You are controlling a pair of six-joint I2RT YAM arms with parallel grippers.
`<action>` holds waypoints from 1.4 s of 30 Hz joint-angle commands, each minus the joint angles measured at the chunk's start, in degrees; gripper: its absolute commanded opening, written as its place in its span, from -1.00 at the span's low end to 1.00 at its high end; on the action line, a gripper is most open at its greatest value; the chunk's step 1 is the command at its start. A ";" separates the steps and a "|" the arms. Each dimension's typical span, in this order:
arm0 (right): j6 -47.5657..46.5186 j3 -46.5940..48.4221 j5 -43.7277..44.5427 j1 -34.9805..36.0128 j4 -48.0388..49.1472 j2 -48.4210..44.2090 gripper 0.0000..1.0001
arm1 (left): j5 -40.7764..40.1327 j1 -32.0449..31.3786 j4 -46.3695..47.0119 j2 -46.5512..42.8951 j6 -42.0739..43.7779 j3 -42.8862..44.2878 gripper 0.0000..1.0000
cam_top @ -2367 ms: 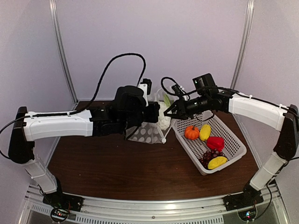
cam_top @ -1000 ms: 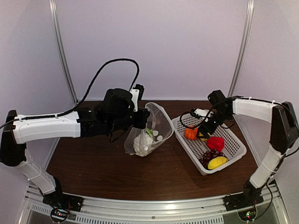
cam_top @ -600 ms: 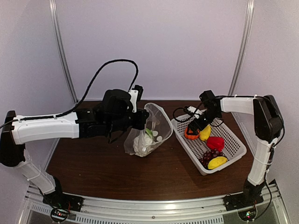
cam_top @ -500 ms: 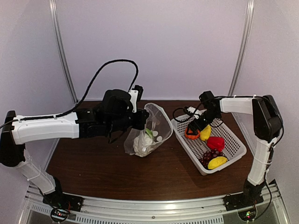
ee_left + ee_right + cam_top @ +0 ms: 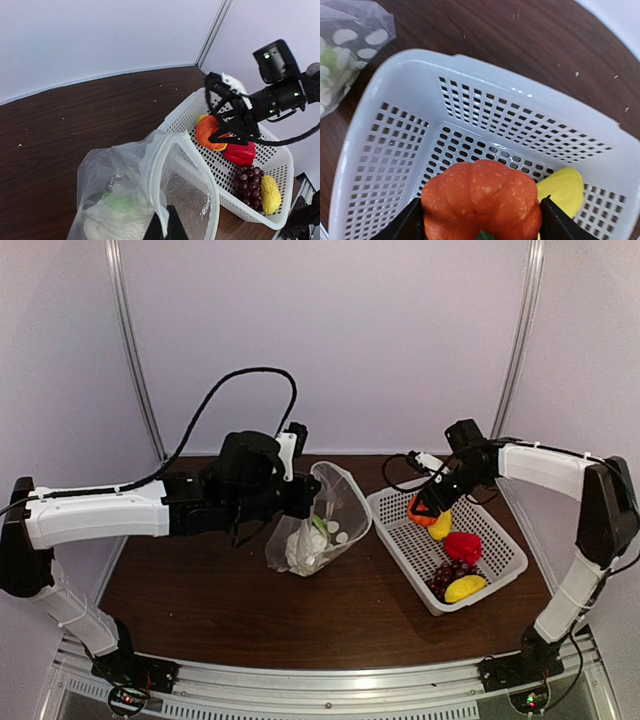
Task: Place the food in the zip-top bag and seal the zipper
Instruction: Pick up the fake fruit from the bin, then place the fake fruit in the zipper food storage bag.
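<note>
Pumpkin (image 5: 482,197) sat clamped between the two fingers of the right gripper (image 5: 482,222), one finger on each flank. The top view showed it over the far left corner of the white mesh basket (image 5: 500,565), apparently raised off the basket floor.

The zip-top bag (image 5: 338,512) lay to the left of that gripper, across a strip of bare brown table (image 5: 200,590), near but apart from the basket. The left gripper (image 5: 165,227) was pinched shut on the near edge of the bag's mouth and held it up, so the opening gaped upward and toward the basket. The pale zipper (image 5: 152,175) ran round that open rim, unsealed. Judged from this, the coming move was a sideways carry to the left, over the basket wall and then down into the mouth. The right arm was the one placed to make it, since the left was taken up with the bag.

The bag held the cauliflower (image 5: 303,545), white with green leaves, slumped at the bottom. The basket, its long axis running from far left to near right, held a yellow piece (image 5: 439,525) just under the pumpkin. Next came the red pepper (image 5: 461,546), the grape bunch (image 5: 450,575) and a second yellow piece (image 5: 465,588) at the near end.
</note>
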 commanded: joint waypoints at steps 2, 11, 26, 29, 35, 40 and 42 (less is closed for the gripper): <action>-0.96 -1.36 -4.45 -0.29 -4.87 -16.54 0.14 | 0.93 0.08 3.12 1.22 -0.93 1.19 -1.00; 3.67 -1.48 -25.21 8.55 -5.26 -25.96 0.15 | 2.05 0.08 2.69 4.83 -2.45 4.28 -1.00; 14.75 8.27 -23.60 19.44 3.41 -9.75 0.18 | 2.72 0.07 2.83 4.32 -5.34 5.79 -1.00; 17.03 12.24 -17.62 20.81 2.04 -5.26 0.94 | 2.44 0.17 2.66 4.18 -5.65 5.54 -1.00; 14.80 14.83 -13.52 20.23 -2.10 -7.88 0.99 | 0.05 0.15 2.71 2.10 -5.63 3.72 -1.00; 16.01 9.62 -1.55 19.38 -0.82 -13.06 0.99 | -0.63 0.16 3.10 1.41 -5.59 2.96 -1.00; 17.10 6.86 3.16 19.02 -0.16 -13.55 0.99 | -0.61 0.20 3.08 1.41 -5.57 2.88 -1.00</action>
